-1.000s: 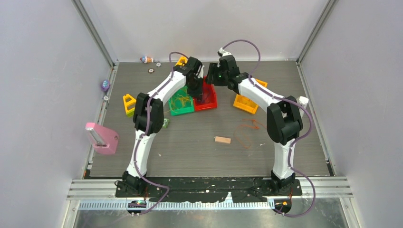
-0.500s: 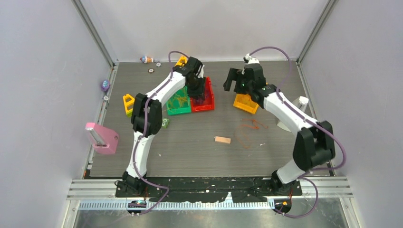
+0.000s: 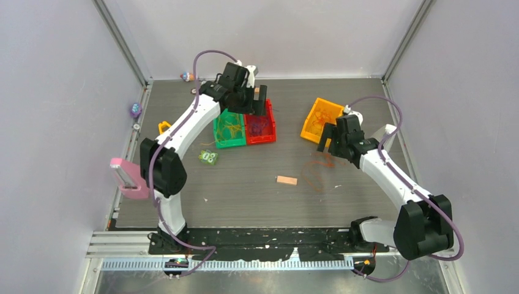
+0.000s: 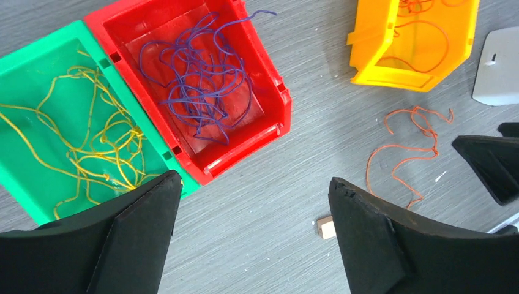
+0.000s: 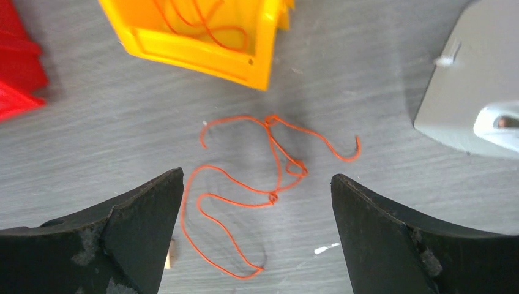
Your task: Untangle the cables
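A loose orange cable (image 5: 263, 174) lies curled on the table (image 3: 245, 184), in front of the yellow bin (image 5: 196, 58). My right gripper (image 5: 257, 176) hovers open over it with nothing between its fingers; from above it (image 3: 333, 136) sits beside that bin (image 3: 308, 125). More orange cables (image 4: 428, 37) lie inside the bin. Purple cables (image 4: 196, 79) fill the red bin (image 4: 245, 147). Yellow cables (image 4: 98, 141) lie in the green bin (image 4: 37, 55). My left gripper (image 4: 254, 179) is open and empty, raised over the back of the two bins (image 3: 254, 104).
A small wooden block (image 3: 286, 180) lies mid-table, left of the loose cable. A pink object (image 3: 130, 177) stands at the left edge, with a green card (image 3: 209, 157) and a small yellow piece (image 3: 164, 127) nearby. A grey-white object (image 5: 471, 92) sits at the right.
My left gripper opened and lifted up out of the red bin. The right arm swung away from the bins, rightward and nearer, to above the loose orange cable, opening wider.
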Robot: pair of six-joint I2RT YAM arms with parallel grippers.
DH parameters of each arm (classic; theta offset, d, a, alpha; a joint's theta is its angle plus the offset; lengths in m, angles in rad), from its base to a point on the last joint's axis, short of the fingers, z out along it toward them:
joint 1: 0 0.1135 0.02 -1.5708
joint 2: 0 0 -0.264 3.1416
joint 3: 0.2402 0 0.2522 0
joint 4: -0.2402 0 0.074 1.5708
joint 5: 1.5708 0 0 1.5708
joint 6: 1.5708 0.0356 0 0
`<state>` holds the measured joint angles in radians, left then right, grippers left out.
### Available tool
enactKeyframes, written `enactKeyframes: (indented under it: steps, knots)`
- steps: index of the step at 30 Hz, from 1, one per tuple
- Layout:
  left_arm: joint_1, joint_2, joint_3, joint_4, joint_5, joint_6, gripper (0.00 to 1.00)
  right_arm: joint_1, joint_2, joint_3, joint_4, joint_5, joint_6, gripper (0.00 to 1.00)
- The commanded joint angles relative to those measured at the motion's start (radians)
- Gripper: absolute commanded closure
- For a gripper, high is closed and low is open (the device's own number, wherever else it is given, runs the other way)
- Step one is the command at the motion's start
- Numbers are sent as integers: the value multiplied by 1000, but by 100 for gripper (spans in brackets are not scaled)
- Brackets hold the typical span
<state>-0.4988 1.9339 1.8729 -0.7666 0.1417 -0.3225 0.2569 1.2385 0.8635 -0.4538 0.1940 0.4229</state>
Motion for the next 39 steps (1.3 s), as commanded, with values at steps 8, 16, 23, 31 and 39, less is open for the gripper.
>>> enactKeyframes:
  steps: [8, 16, 23, 31, 39]
  knots:
    - [-34, -197, -155, 94, -41, 49, 6, -22, 73, -70, -17, -9, 161, 5]
    - [-93, -436, -347, 145, -44, 20, 5, -22, 215, -65, 86, 5, 190, 4]
    - [-98, -644, -513, 160, -107, 22, 6, -22, 246, -112, 171, 4, 268, 87]
    - [-97, -745, -593, 136, -161, 46, 6, -11, 70, -8, 55, -51, 193, 95]
    - [-97, -764, -616, 157, -146, 32, 9, 0, -75, 219, 20, -66, 26, 95]
